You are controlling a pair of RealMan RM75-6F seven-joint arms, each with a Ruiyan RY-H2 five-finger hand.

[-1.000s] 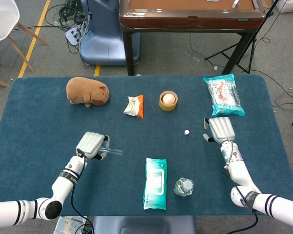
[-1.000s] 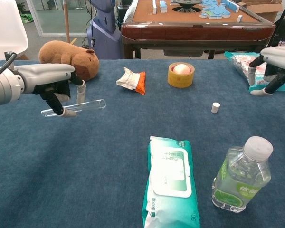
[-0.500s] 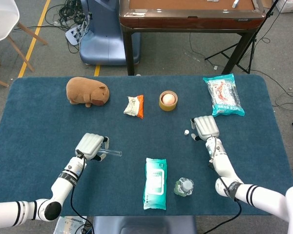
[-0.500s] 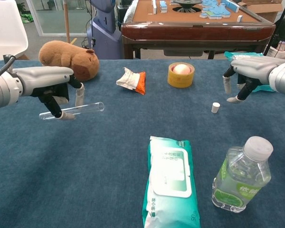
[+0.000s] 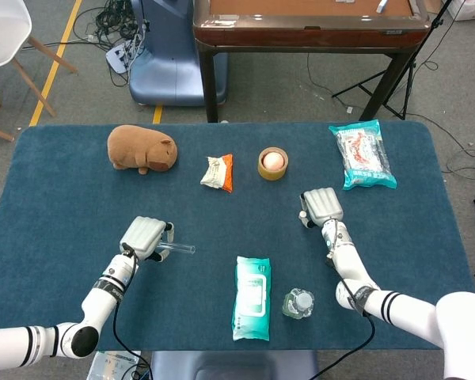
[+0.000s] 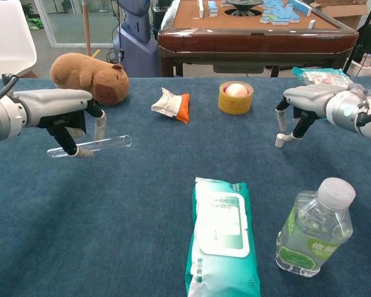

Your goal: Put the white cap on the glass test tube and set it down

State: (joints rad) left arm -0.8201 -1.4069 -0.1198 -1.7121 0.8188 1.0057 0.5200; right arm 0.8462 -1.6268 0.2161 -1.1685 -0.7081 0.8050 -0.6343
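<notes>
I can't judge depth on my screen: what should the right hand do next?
Probably pinch the cap. The right hand sits right over it, fingertips at the cap on the table, fingers apart. The left hand holds the tube level, open end facing the cap.

Dark blue table cloth (image 5: 63, 198), brown plush (image 5: 141, 149), clear tube (image 6: 89, 146), seemingly white cap (image 6: 279, 140).

Left hand (image 5: 145, 236) holds the test tube (image 5: 178, 248); right hand (image 5: 321, 206) hovers apart.

both my hands low over the table.
my left hand (image 6: 62, 108) grips the glass test tube (image 6: 89, 146) level; my right hand (image 6: 306, 102) reaches fingertips (image 6: 287, 137) down at the white cap (image 6: 279, 140).
</notes>
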